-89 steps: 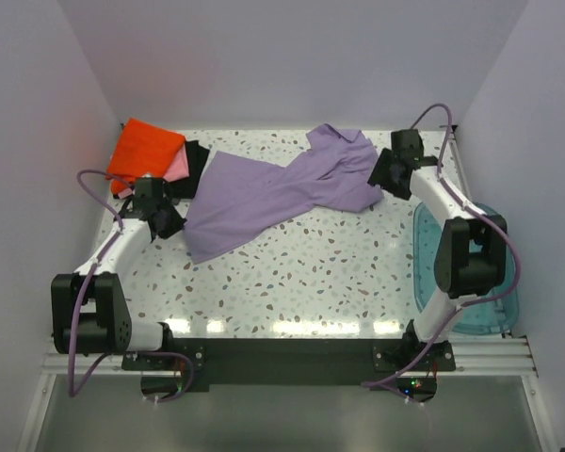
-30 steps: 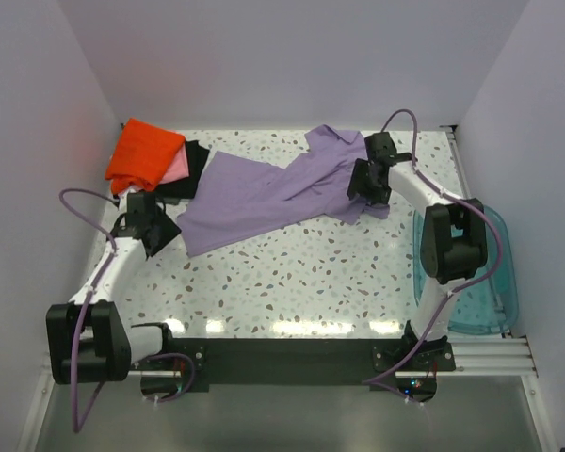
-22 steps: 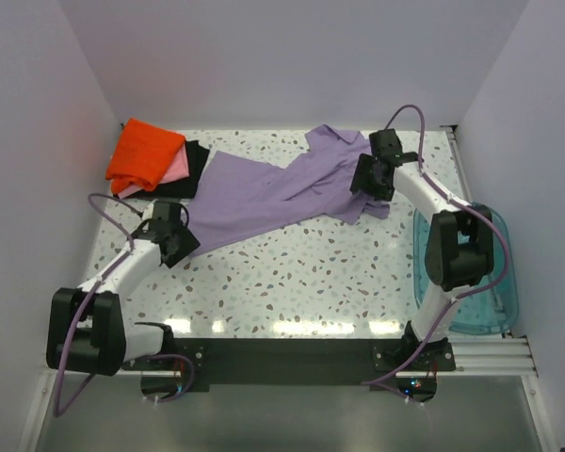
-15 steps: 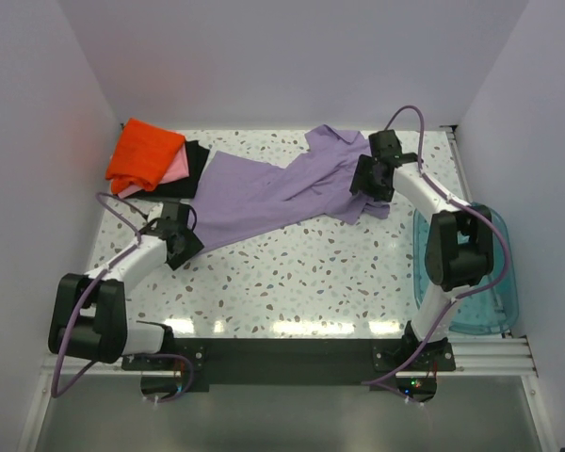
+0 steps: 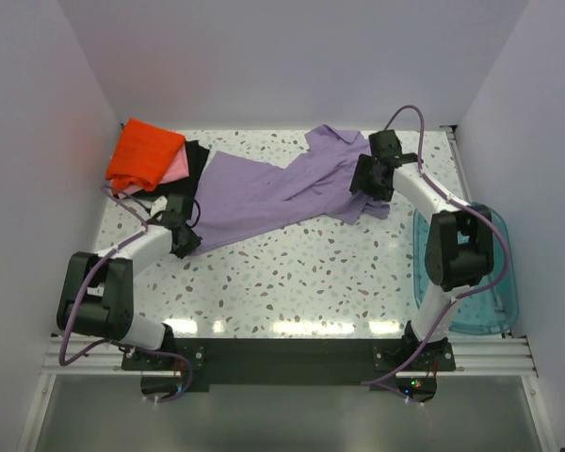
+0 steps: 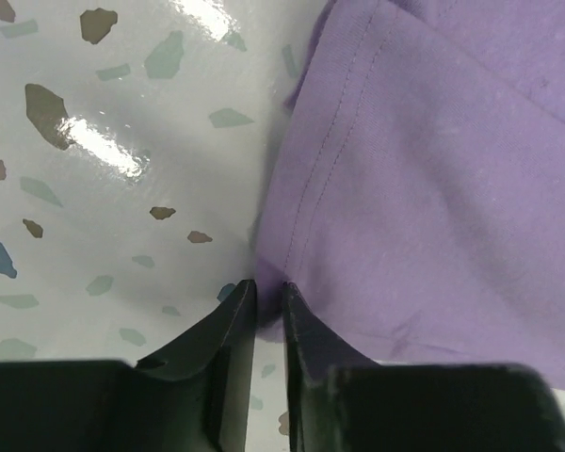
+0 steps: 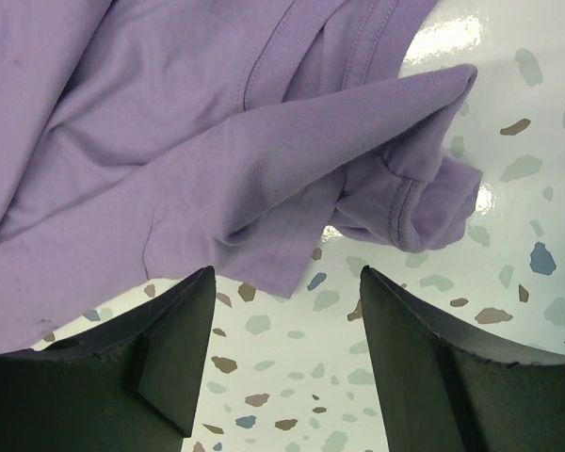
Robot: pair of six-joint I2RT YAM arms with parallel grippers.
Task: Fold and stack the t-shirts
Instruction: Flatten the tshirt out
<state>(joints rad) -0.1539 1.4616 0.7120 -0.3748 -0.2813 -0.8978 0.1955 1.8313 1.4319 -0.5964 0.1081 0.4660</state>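
The lavender-purple t-shirt (image 5: 264,193) lies spread and rumpled across the back of the table. My left gripper (image 5: 185,240) is shut on its near left hem corner (image 6: 268,306), low at the table top. My right gripper (image 5: 363,193) is open and empty, just above the bunched sleeve and collar end (image 7: 264,160), with bare table between its fingers. Folded orange (image 5: 143,153), pink (image 5: 176,169) and black (image 5: 194,168) shirts lie stacked at the back left corner.
A translucent teal plastic bin (image 5: 485,282) sits on the near right part of the terrazzo table (image 5: 311,273). White walls close the back and both sides. The arm bases stand at the near edge.
My left gripper has swung right and forward to the shirt's near left corner and closed on it. My right gripper moved left over the shirt's right end, then held still.
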